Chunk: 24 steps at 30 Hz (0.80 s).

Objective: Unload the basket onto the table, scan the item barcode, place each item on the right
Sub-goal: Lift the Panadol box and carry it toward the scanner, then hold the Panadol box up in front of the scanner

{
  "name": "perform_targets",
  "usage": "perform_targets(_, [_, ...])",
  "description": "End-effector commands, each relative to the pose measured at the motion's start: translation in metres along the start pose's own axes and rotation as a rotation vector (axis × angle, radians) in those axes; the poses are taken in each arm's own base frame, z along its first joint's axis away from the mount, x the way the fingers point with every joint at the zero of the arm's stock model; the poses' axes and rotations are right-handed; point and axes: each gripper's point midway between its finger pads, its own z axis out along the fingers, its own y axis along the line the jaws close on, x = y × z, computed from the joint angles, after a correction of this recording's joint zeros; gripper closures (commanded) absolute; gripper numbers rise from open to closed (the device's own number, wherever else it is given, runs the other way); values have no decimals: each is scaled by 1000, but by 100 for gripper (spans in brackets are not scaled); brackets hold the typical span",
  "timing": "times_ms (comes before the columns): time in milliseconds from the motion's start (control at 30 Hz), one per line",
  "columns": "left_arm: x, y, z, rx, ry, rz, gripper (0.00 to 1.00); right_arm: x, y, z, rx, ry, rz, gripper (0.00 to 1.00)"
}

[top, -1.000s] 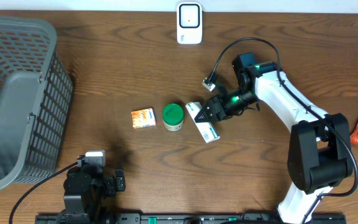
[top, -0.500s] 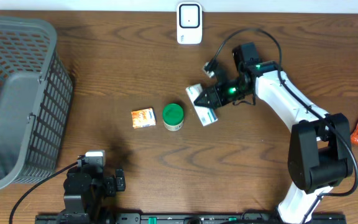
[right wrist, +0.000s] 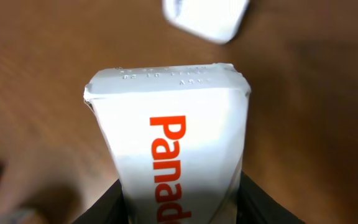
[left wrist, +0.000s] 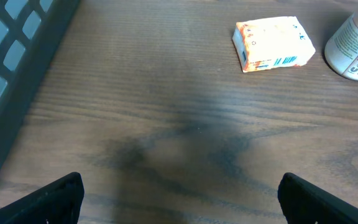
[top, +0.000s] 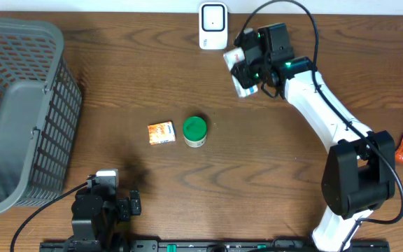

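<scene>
The right gripper [right wrist: 179, 208] pinches a white box [right wrist: 169, 137] between its fingers [right wrist: 266, 205] — one dark pad on each long side, orange lettering facing the wrist camera. The box's free end sticks out ahead of the fingertips, and just beyond it is the white scanner [top: 213, 26], blurred in the wrist view. From overhead, box and scanner are near each other; whether they touch cannot be told.

The left gripper [left wrist: 185, 205] has its fingers spread wide with only bare table [left wrist: 166, 137] between them. Ahead of them and to the right lie an orange box [left wrist: 272, 43] and a green-lidded jar [top: 194, 131] — just beside each other.
</scene>
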Motion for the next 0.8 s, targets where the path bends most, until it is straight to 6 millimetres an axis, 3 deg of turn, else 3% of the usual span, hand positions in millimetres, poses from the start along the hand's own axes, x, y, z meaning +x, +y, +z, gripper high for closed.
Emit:
perform_targets(0, [3,2,0,-11,13,-10,1,-30,-23,-11,174,-89,-68,61])
perform_targets(300, [3,2,0,-11,13,-10,1,-79,-47,-5,342,-185,-204,63])
perform_targets(500, [3,2,0,-11,13,-10,1,-119,-41,25,445,-175,-339,64])
perform_targets(633, [3,2,0,-11,13,-10,1,-145,-45,51,678,-146,-550,64])
perform_targets(767, [3,2,0,-11,13,-10,1,-154,-53,69,853,-126,-691,65])
